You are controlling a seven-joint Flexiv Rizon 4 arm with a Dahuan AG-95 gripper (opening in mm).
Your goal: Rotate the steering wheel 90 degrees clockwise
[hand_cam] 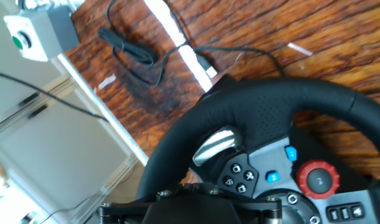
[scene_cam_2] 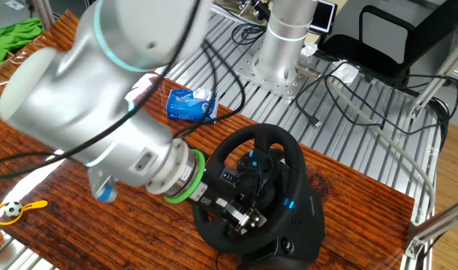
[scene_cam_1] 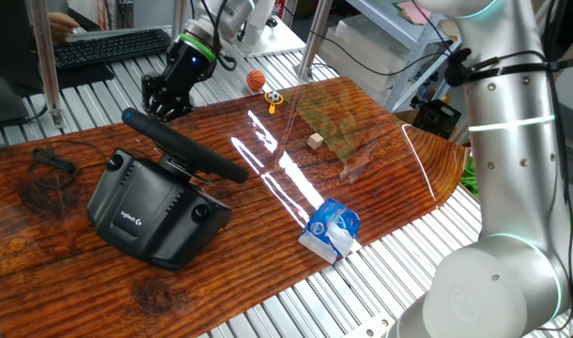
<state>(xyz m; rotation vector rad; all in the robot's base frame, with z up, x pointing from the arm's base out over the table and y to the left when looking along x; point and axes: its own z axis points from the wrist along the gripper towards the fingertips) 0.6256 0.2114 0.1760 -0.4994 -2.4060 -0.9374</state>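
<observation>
The steering wheel (scene_cam_2: pixel 278 146) is black with a thick rim, blue lights, a red dial (hand_cam: pixel 319 178) and a silver paddle (hand_cam: pixel 215 146). It sits on a bulky black Logitech base (scene_cam_1: pixel 155 221) on the wooden tabletop. In one fixed view the rim (scene_cam_1: pixel 188 148) shows edge-on. My gripper (scene_cam_2: pixel 244 217) is down on the wheel's face, between the lower-left rim and the hub, and it meets the rim's far end (scene_cam_1: pixel 164 105). In the hand view only the gripper's black body (hand_cam: pixel 184 208) shows, against the rim (hand_cam: pixel 177 149). Its fingertips are hidden there, so I cannot tell how the jaws stand.
A black cable (hand_cam: pixel 134 53) lies on the wood beyond the wheel. A blue-and-white packet (scene_cam_1: pixel 332 228), a small wooden block (scene_cam_1: pixel 315 141), an orange ball (scene_cam_1: pixel 255 81) and a yellow toy (scene_cam_1: pixel 272 99) lie to the right. A keyboard (scene_cam_1: pixel 108 45) is at the back.
</observation>
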